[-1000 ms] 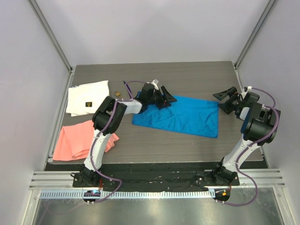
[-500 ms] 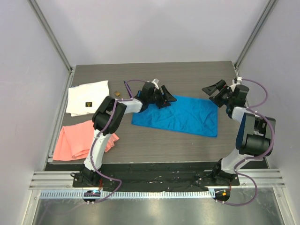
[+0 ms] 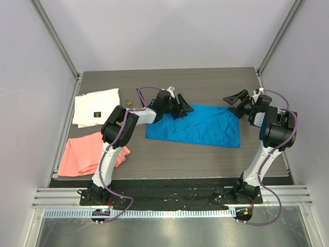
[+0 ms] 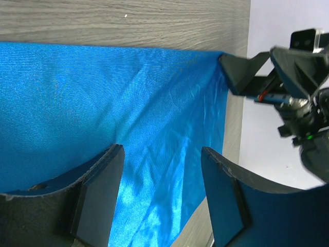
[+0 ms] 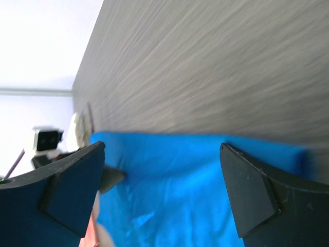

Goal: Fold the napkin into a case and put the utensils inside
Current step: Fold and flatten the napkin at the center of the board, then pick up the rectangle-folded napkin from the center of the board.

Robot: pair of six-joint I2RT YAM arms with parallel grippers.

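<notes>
The blue napkin [image 3: 194, 126] lies spread flat in the middle of the table, and no folded case shows. My left gripper [image 3: 182, 108] is open over its far left corner, with blue cloth [image 4: 128, 103] showing below and between the fingers [image 4: 100, 198]. My right gripper [image 3: 235, 104] is open at the napkin's far right corner, its fingers [image 5: 249, 193] either side of the cloth's edge [image 5: 195, 190]. Neither gripper holds anything. Of the utensils, I see only a small tan-ended piece [image 3: 128, 103] and a dark slim piece [image 3: 138, 95] left of the napkin.
A white cloth with a dark label [image 3: 95, 106] lies at the far left. A salmon-pink cloth [image 3: 81, 153] lies nearer, partly under the left arm. Metal posts stand at the table's back corners, and walls close in both sides.
The right arm has swung in from the right edge, bringing its open gripper to the napkin's far right corner. The left gripper has not moved.
</notes>
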